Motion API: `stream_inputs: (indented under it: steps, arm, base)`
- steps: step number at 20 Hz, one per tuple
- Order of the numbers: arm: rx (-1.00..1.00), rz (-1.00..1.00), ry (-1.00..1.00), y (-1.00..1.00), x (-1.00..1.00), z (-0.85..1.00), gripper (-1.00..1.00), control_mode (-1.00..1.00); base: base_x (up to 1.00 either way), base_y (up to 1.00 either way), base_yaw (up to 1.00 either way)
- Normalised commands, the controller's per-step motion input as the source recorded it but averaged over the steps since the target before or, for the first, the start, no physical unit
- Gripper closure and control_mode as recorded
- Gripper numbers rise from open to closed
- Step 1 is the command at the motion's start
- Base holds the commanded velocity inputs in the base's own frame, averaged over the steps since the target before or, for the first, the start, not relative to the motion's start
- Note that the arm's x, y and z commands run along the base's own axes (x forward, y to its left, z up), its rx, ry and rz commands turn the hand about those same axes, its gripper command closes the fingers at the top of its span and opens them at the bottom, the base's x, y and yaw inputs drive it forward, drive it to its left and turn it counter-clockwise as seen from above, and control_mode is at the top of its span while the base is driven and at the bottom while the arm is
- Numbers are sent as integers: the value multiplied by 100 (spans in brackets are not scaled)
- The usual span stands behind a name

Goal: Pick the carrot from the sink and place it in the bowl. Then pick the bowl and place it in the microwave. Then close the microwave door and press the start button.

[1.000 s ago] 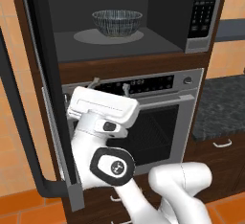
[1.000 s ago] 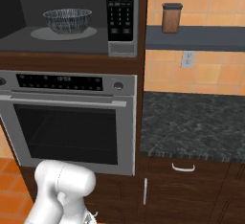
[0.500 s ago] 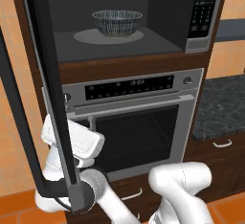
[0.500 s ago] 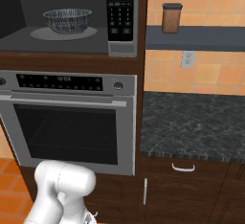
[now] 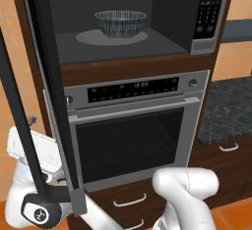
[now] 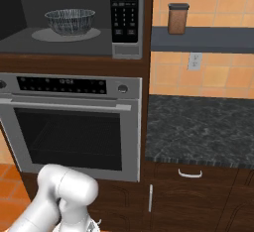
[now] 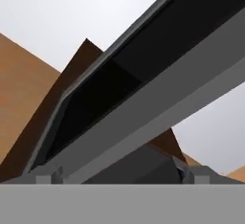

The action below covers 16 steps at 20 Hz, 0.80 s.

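Observation:
The bowl [image 5: 120,22] [image 6: 69,22], dark and patterned, stands on the round turntable inside the microwave [image 5: 123,47] [image 6: 59,40]. The carrot is hidden from these views. The microwave door [image 5: 54,91] stands open, swung out to the left and seen nearly edge-on, with its long black bar handle [image 5: 19,126] on the outside. My white hand [image 5: 37,153] is low at the left, behind the door's outer side. In the hand view the gripper [image 7: 119,176] is open, fingertips [image 7: 44,175] wide apart, right under the door's grey frame [image 7: 158,108].
A wall oven [image 5: 133,126] [image 6: 69,122] with a display sits below the microwave. The black keypad [image 5: 211,8] [image 6: 124,10] is at the microwave's right. A dark stone counter [image 6: 198,127] with drawers lies to the right, and a brown canister [image 6: 177,19] stands on a shelf.
My hand has swung down and left, from in front of the oven to behind the open door's outer side. The bowl has stayed put.

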Motion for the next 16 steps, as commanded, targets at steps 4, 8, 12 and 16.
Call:
stream_inputs:
  steps: [4,8,12,16]
  arm:
    - [2,-3,-3,33,-5,9,-100,-100]
    - [5,-19,-12,0,-39,7,-100,-100]
    - [16,-5,-20,-3,-36,56,-100,-100]
    - [23,-2,-25,-31,-50,38,-100,-100]
  base:
    - [0,0,0]
    - [0,0,0]
    - [0,0,0]
    - [0,0,0]
